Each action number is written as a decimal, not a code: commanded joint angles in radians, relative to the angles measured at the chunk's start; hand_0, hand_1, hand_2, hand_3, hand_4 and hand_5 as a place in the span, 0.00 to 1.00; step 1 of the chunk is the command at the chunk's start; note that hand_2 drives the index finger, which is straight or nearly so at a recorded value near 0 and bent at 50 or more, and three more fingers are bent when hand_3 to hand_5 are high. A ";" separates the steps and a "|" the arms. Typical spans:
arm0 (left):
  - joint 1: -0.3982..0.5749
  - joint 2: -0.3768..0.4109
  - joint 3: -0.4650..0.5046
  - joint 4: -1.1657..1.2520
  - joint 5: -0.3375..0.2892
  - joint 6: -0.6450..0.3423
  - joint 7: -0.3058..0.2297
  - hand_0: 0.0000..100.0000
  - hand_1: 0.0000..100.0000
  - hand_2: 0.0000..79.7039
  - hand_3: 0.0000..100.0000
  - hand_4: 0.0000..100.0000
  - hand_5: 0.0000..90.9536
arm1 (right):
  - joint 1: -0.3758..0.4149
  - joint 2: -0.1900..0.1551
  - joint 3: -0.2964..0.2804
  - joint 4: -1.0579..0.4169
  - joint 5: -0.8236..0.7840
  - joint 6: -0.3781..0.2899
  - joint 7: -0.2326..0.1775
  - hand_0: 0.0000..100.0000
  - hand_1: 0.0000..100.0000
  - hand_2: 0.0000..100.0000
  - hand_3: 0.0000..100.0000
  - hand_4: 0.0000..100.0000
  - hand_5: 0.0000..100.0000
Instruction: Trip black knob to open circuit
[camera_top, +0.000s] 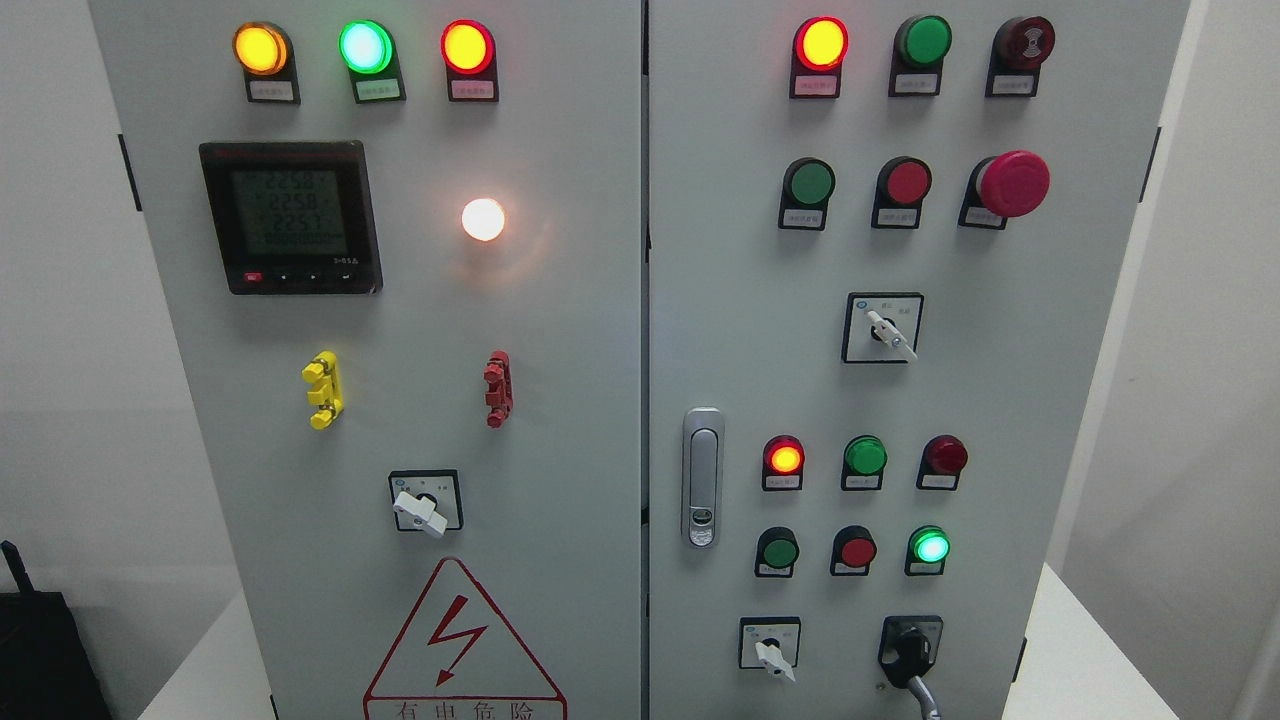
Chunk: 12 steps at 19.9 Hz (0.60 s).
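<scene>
Zero progress as far as I could judge: black knob (909, 648) sat untouched, low right on cabinet's right door (1050, 380), beside white selector (772, 655). Neither hand showed in view, so I couldn't tell their state. Whole reach, grasp, turn remained.

Only one view is given, taken from the robot's head and directed straight at the front of a grey control cabinet (560, 330), slightly from above. The cabinet is seen from close, so both doors fill the frame and their lower part is cut off.
</scene>
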 joint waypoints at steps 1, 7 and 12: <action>0.000 -0.001 0.001 0.001 0.002 0.001 0.000 0.12 0.39 0.00 0.00 0.00 0.00 | -0.026 -0.001 0.039 -0.050 0.011 -0.018 0.026 1.00 1.00 0.00 1.00 1.00 0.90; 0.000 -0.001 0.001 0.001 0.002 0.000 0.000 0.12 0.39 0.00 0.00 0.00 0.00 | -0.018 -0.001 0.036 -0.047 0.013 -0.021 0.026 1.00 1.00 0.00 1.00 1.00 0.90; 0.000 -0.001 0.001 0.001 0.002 0.000 0.000 0.12 0.39 0.00 0.00 0.00 0.00 | -0.012 -0.002 0.030 -0.045 0.013 -0.025 0.025 1.00 1.00 0.00 1.00 1.00 0.90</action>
